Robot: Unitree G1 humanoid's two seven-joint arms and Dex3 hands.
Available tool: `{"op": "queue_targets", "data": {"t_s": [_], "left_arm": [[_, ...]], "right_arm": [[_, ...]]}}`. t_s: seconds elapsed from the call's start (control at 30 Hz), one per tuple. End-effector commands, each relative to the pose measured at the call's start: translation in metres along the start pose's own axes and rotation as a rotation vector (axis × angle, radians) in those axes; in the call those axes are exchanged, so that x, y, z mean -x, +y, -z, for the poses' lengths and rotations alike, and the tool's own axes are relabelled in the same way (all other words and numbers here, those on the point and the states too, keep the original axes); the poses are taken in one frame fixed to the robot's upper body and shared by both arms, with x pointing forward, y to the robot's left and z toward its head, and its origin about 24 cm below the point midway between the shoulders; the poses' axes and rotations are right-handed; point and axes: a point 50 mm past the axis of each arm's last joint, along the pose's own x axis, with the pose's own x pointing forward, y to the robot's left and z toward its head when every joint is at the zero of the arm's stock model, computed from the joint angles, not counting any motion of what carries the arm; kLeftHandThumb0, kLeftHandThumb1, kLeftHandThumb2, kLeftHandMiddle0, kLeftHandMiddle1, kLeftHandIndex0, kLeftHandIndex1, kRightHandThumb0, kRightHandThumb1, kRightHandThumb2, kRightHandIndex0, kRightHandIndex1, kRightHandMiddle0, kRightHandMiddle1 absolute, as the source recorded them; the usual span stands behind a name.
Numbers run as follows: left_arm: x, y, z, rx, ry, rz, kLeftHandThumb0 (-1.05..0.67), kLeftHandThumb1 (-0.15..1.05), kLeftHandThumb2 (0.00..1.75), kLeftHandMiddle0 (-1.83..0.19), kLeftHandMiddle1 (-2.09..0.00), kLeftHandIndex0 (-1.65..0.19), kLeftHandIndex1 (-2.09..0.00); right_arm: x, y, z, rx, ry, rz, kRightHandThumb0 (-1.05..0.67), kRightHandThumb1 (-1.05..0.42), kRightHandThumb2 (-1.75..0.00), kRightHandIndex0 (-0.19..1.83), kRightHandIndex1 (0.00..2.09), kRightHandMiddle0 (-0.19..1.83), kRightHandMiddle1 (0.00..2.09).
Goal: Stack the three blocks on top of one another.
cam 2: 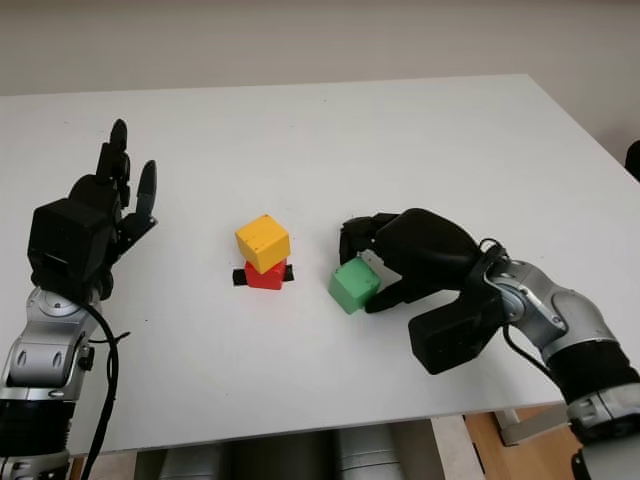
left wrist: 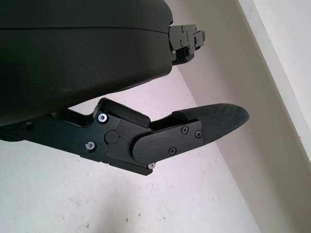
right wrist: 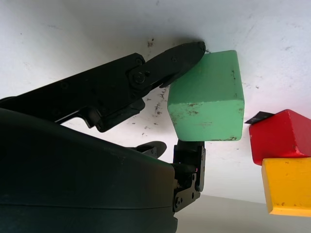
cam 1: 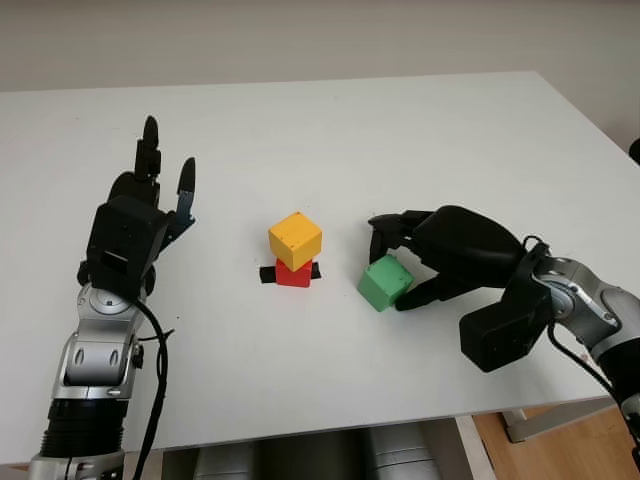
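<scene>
A yellow block sits on a red block at the middle of the white table, turned a little askew on it. Just right of this pair, my right hand is shut on the green block, which is tilted and close to the tabletop. In the right wrist view a black finger presses one side of the green block, with the red block and yellow block close beside it. My left hand is open above the table at the left, well away from the blocks.
A strip of black tape lies on the table under the red block. The table's front edge runs just below both forearms, and its right edge slants away at the far right.
</scene>
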Motion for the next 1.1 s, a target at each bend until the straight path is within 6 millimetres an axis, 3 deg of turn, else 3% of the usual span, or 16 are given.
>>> {"op": "queue_targets", "data": {"t_s": [0.0, 0.4, 0.9, 1.07], "left_arm": [[0.000, 0.002, -0.003, -0.005, -0.019, -0.009, -0.75, 1.05, 0.72, 0.13, -0.05, 0.14, -0.06], [0.000, 0.002, -0.002, -0.010, -0.022, 0.000, -0.72, 1.05, 0.73, 0.13, -0.06, 0.15, -0.05], [0.000, 0.001, -0.003, -0.002, -0.010, 0.004, -0.73, 1.05, 0.71, 0.13, -0.05, 0.14, -0.06], [0.000, 0.002, -0.003, -0.008, -0.020, 0.004, -0.73, 1.05, 0.71, 0.13, -0.06, 0.14, -0.06]], "right_arm": [[-0.003, -0.007, 0.001, -0.014, -0.002, 0.021, -0.44, -0.97, -0.05, 0.41, 0.11, 0.31, 1.64], [-0.005, -0.012, 0.013, -0.525, 0.060, 0.040, -0.46, -0.93, -0.05, 0.42, 0.11, 0.39, 1.57], [0.001, -0.033, 0.020, -0.623, 0.085, 0.047, -0.51, -0.94, -0.05, 0.40, 0.09, 0.43, 1.54], [0.001, -0.049, 0.020, -0.670, 0.072, 0.098, -0.49, -0.95, -0.05, 0.38, 0.08, 0.41, 1.58]]}}
